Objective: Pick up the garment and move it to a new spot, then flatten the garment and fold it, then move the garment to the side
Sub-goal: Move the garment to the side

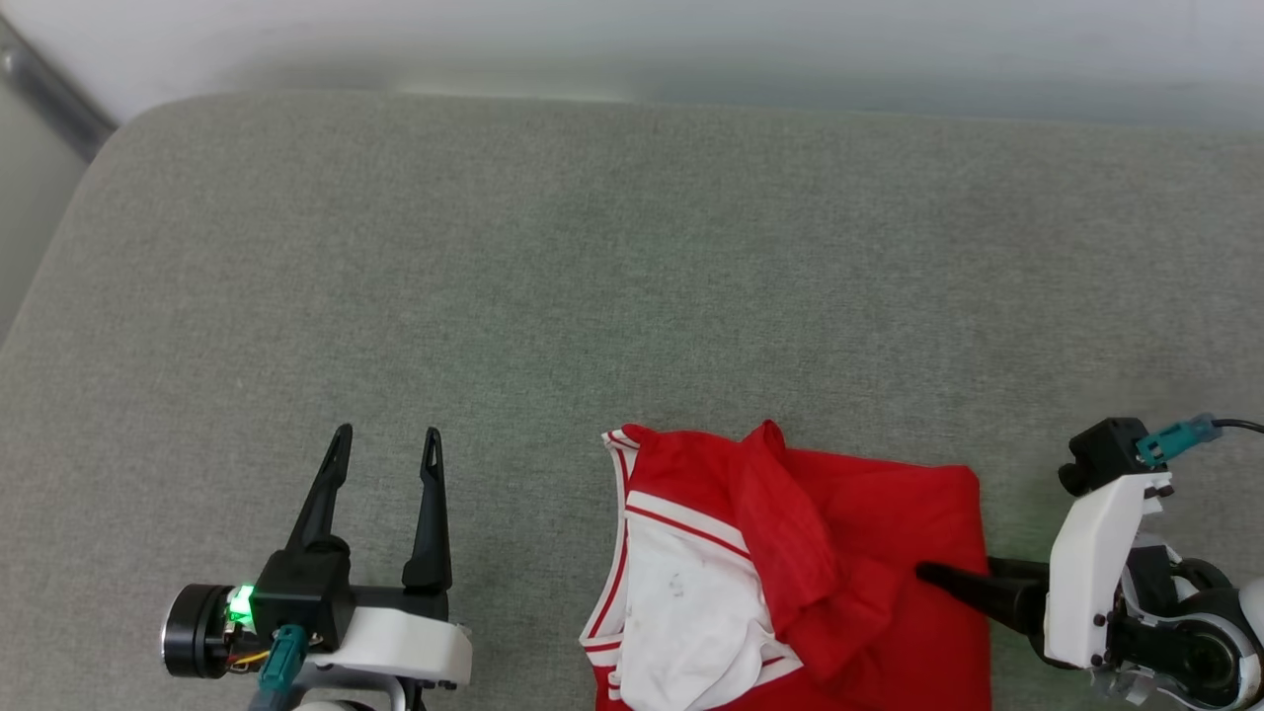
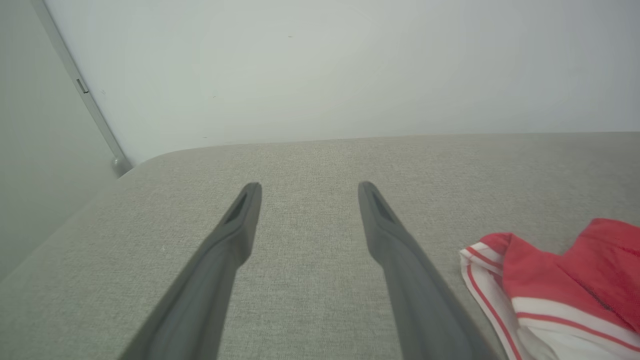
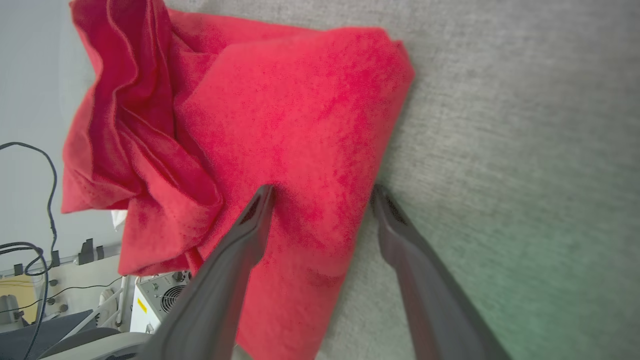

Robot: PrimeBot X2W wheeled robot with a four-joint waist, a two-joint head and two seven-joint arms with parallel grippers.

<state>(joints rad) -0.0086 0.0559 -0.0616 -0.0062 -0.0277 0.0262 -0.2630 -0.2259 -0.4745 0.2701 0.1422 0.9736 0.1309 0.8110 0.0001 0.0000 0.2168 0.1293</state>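
The garment (image 1: 849,533) lies crumpled at the near edge of the grey padded surface, red body bunched over a white panel (image 1: 681,612) with red-striped trim. Its chest lettering is hidden in the folds. My right gripper (image 1: 933,578) reaches in from the right, open. In the right wrist view the right gripper (image 3: 322,187) straddles the garment's (image 3: 280,125) right edge, one finger over the red cloth, the other on the bare surface beside it. My left gripper (image 1: 385,444) stands open to the left of the garment, holding nothing. The left wrist view has the left gripper (image 2: 308,186) with the garment's striped hem (image 2: 500,280) at its right.
The grey padded surface (image 1: 592,276) stretches far back to a pale wall (image 1: 691,39), with a rounded corner (image 1: 128,123) at the far left. Beyond the surface's near edge, the right wrist view catches cables (image 3: 30,200) and a white equipment box (image 3: 160,300).
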